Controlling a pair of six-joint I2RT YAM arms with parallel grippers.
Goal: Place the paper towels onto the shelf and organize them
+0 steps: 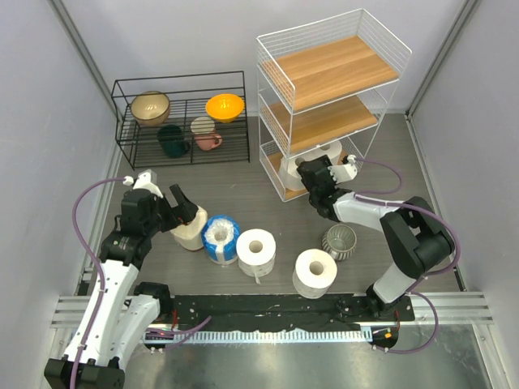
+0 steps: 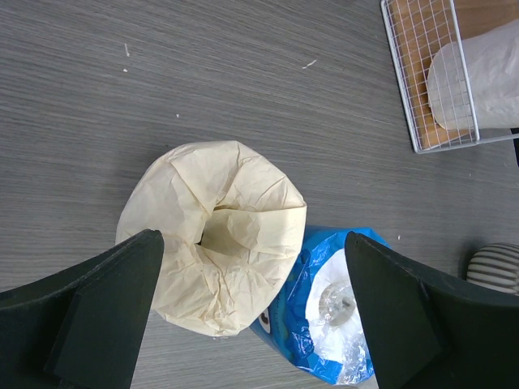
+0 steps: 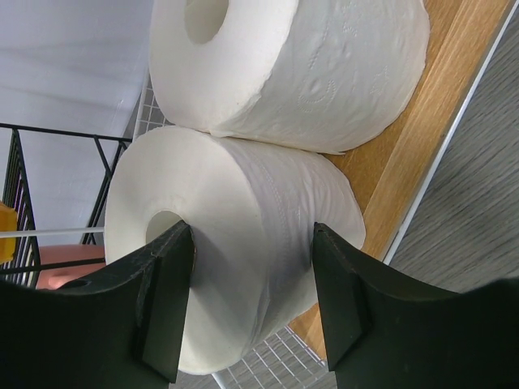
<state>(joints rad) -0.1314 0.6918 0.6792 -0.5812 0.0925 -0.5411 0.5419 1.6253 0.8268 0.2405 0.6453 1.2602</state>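
Note:
The white wire shelf (image 1: 324, 97) stands at the back right. One white roll (image 1: 328, 151) lies on its bottom board (image 3: 422, 146). My right gripper (image 1: 310, 180) reaches into that level, jaws closed on a second white roll (image 3: 251, 219), which lies on its side against the first (image 3: 308, 65). My left gripper (image 1: 182, 212) is open above the cream roll (image 2: 215, 235), with the blue-wrapped roll (image 2: 332, 316) also between its fingers. Two more white rolls (image 1: 256, 250) (image 1: 315, 271) stand on the floor.
A grey ribbed cup (image 1: 339, 241) stands between the right arm and the nearest white roll. A low black wire rack (image 1: 182, 117) with bowls and cups stands at the back left. Grey walls close in both sides.

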